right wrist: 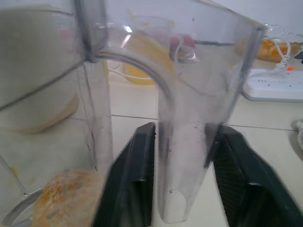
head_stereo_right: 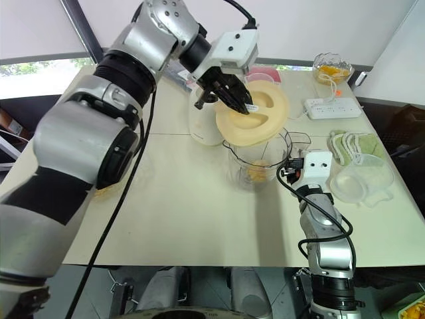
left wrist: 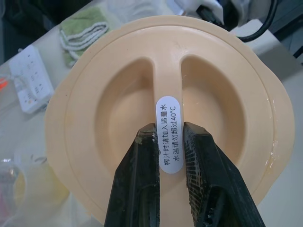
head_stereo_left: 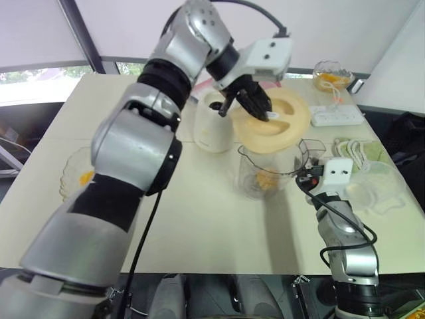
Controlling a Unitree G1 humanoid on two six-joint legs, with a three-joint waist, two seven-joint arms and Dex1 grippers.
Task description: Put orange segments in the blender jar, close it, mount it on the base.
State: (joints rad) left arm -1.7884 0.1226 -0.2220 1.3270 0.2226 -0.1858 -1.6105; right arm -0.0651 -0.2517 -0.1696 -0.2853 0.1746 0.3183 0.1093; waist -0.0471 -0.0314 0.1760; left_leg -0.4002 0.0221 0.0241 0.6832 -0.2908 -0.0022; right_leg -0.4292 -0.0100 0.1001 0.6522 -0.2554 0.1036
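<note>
Left gripper (left wrist: 169, 130) narrowly pinches the lid (left wrist: 94, 118) ridge above the jar (head_stereo_left: 255, 173); right gripper (right wrist: 187, 130) clamps its handle (right wrist: 189, 165), orange segment (right wrist: 66, 194) just beside.

Clutter on the cream table (head_stereo_right: 179, 212)
White power strip (head_stereo_right: 333, 107) upper right; green cloth (head_stereo_right: 346, 145) just below; clear plastic tub (head_stereo_right: 362, 181) at right edge.
</note>
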